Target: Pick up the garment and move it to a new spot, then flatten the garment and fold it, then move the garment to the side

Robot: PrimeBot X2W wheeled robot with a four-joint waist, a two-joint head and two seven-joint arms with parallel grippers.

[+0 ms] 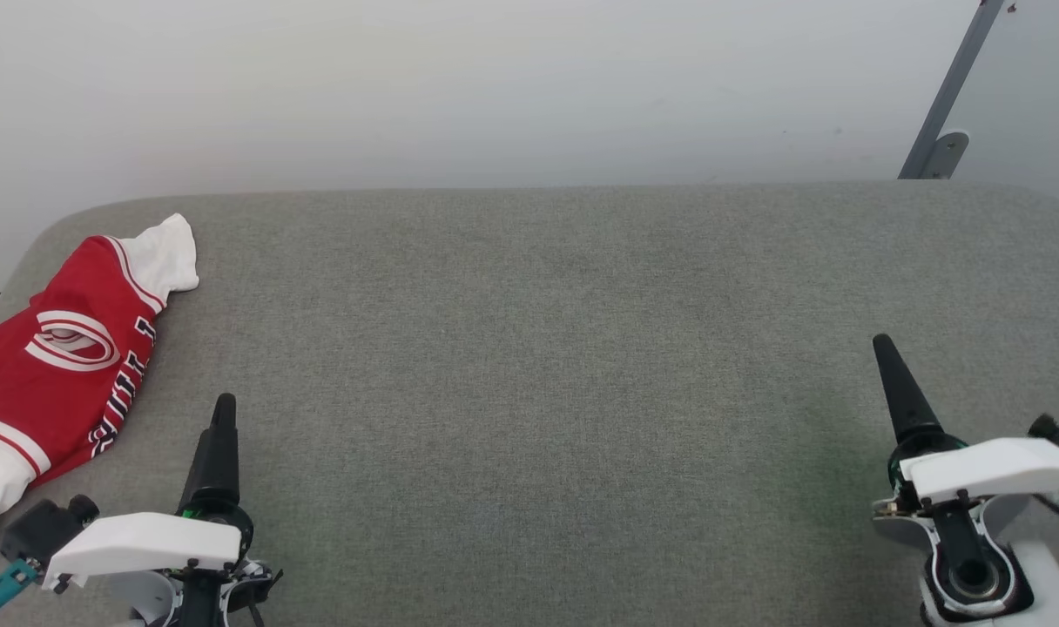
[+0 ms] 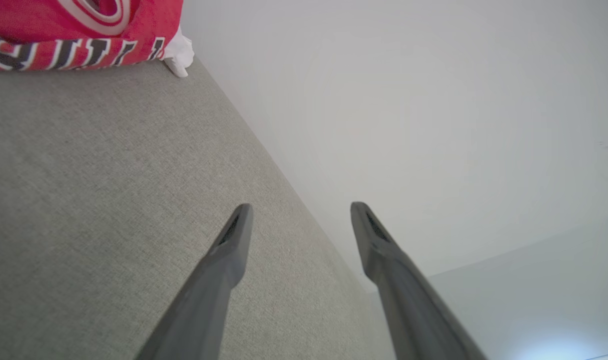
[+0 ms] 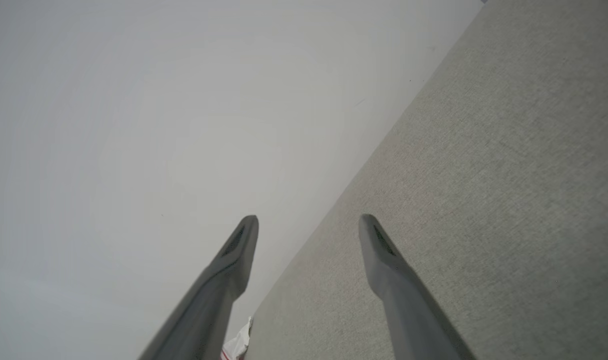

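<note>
Left wrist view: the left gripper (image 2: 301, 207) stands wide and empty over the grey fabric tabletop (image 2: 84, 175), and the right gripper (image 3: 309, 218) is equally wide and empty. The red jersey T-shirt (image 1: 59, 366) lies bunched at the table's left edge. Pick-up seems pending, and it calls for a leftward reach and a pinch.

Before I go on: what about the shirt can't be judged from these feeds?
- Head view: the shirt runs off the left edge; its full outline is cut off.
- Head view: its lettering lies sideways and creased; unreadable.
- Left wrist view: the top edge cuts the shirt off.
- Right wrist view: a scrap of cloth at the bottom edge, partly behind the right gripper; too small to identify.
</note>
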